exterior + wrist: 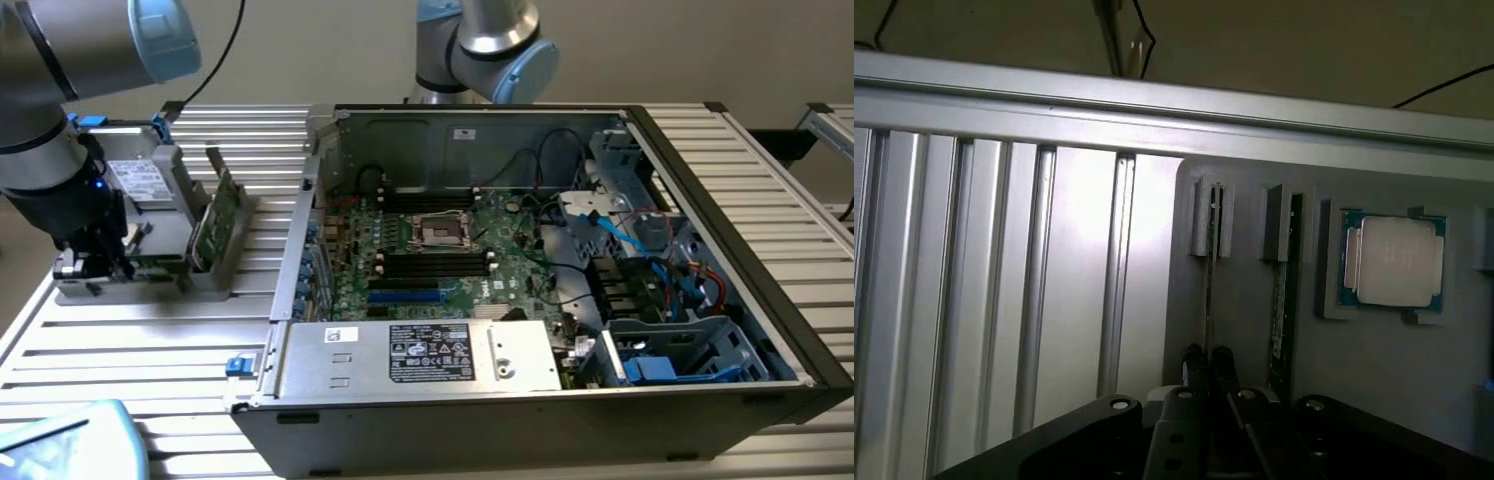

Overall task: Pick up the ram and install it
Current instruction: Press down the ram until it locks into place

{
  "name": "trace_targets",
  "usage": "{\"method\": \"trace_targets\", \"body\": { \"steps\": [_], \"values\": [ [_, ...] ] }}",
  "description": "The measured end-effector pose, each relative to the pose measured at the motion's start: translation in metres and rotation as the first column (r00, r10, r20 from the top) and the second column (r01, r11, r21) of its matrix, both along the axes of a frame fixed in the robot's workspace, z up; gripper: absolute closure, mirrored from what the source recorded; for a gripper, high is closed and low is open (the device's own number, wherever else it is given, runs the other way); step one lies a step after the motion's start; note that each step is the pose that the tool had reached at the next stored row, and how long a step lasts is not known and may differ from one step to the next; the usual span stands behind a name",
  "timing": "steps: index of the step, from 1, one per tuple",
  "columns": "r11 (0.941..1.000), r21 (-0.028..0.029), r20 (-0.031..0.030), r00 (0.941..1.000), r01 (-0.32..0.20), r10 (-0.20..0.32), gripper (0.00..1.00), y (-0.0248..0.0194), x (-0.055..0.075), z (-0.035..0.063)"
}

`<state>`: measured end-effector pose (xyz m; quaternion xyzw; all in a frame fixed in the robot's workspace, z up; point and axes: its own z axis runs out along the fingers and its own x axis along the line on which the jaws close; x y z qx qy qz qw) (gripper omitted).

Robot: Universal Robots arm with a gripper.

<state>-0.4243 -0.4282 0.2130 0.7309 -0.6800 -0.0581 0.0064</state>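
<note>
In the wrist view a ram [1210,270] stands on edge in a slot of the grey holder [1244,330], showing as a thin dark line. My gripper [1208,366] is down at its near end. The two fingers [1194,365] stand close together with the stick's edge running in between them. A second green stick [1279,300] stands in the neighbouring slot. In the exterior view my gripper [94,262] sits low at the holder's [214,282] left end. A tall green stick [214,215] stands upright just to its right.
A square silver processor [1394,262] rests in a pocket of the holder. The open computer case [787,330] lies at the exterior view's centre and right, holding the motherboard [514,250], its black slots [427,262] and a power supply [420,355]. A second arm [487,45] stands behind it.
</note>
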Motion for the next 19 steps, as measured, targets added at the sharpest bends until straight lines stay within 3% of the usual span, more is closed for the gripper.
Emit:
{"method": "trace_targets", "body": {
  "steps": [15,19],
  "values": [
    [1.0,0.0009,-0.0065,1.0,0.0,0.0,0.86,0.0,0.003,0.0104],
    [1.0,0.0008,-0.021,0.9998,0.0,0.0,0.86,0.0,0.004,0.0125]
  ]
}}
